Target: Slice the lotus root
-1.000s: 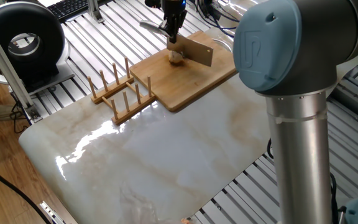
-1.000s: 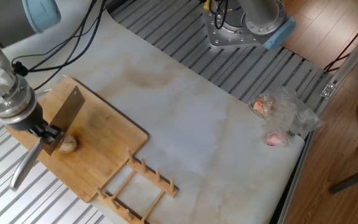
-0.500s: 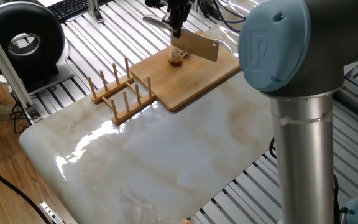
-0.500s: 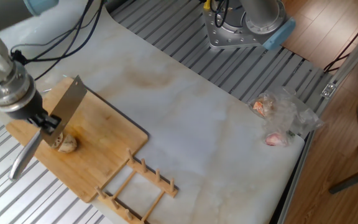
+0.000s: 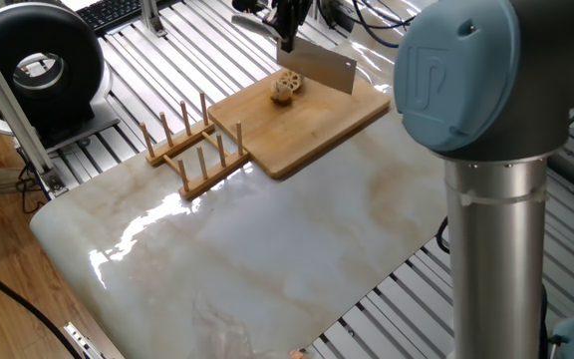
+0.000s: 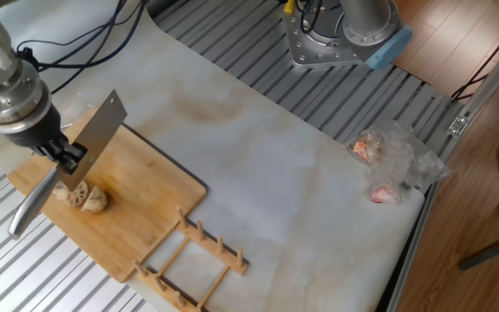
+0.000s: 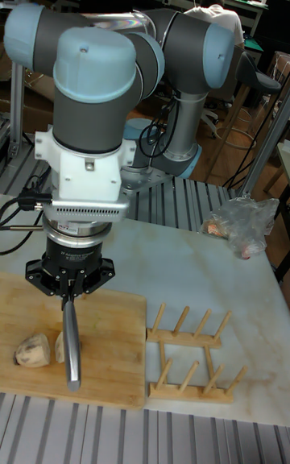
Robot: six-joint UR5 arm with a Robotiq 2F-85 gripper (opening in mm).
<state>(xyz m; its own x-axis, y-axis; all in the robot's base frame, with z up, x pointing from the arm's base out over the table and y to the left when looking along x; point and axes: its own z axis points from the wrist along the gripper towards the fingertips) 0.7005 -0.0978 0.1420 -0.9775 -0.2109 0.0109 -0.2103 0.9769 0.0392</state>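
The lotus root [image 5: 284, 87] lies on the bamboo board [image 5: 312, 125] as two pieces side by side, a chunk [image 6: 95, 200] and a cut slice [image 6: 64, 191] showing its holes; in the tall fixed view they are the lotus root chunk [image 7: 31, 349] and the slice [image 7: 59, 345]. My gripper [image 6: 68, 159] is shut on the handle of a cleaver [image 6: 102, 134]. The blade hangs tilted in the air just above and beside the pieces, not touching them. From the tall fixed view, the gripper [image 7: 71, 293] points down with the cleaver handle [image 7: 72, 345] hanging before the board [image 7: 105, 335].
A wooden peg rack [image 5: 192, 148] stands beside the board's near-left corner. Crumpled plastic bags with pinkish items [image 6: 386, 163] lie near the far table edge. The arm's base [image 6: 340, 30] stands beyond the marble top. A black round device [image 5: 38, 60] sits off the table.
The gripper has risen and moved back with the cleaver, lifting the blade off the lotus root. A cut slice now shows apart from the chunk.
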